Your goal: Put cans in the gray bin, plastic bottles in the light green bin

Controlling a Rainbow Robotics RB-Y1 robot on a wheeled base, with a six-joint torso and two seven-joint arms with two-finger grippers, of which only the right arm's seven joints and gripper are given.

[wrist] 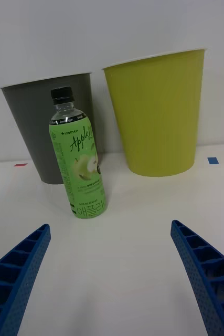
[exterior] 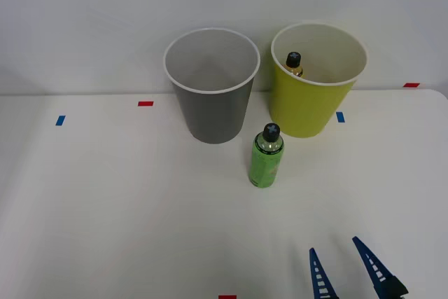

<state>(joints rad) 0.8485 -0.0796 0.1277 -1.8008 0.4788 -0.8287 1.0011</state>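
Green bottle (exterior: 267, 157) with black cap, upright on the white bench (exterior: 105, 208), just in front of the gap between the two bins. Gray bin (exterior: 212, 89) at left, light green bin (exterior: 316, 82) at right, side by side near the wall. Amber-necked bottle (exterior: 295, 63) inside the light green bin, cap below its rim line. Right gripper (exterior: 346, 267) near the bench's front edge, blue ribbed fingers (wrist: 17, 273) spread wide apart, holding nothing, well short of the green bottle.
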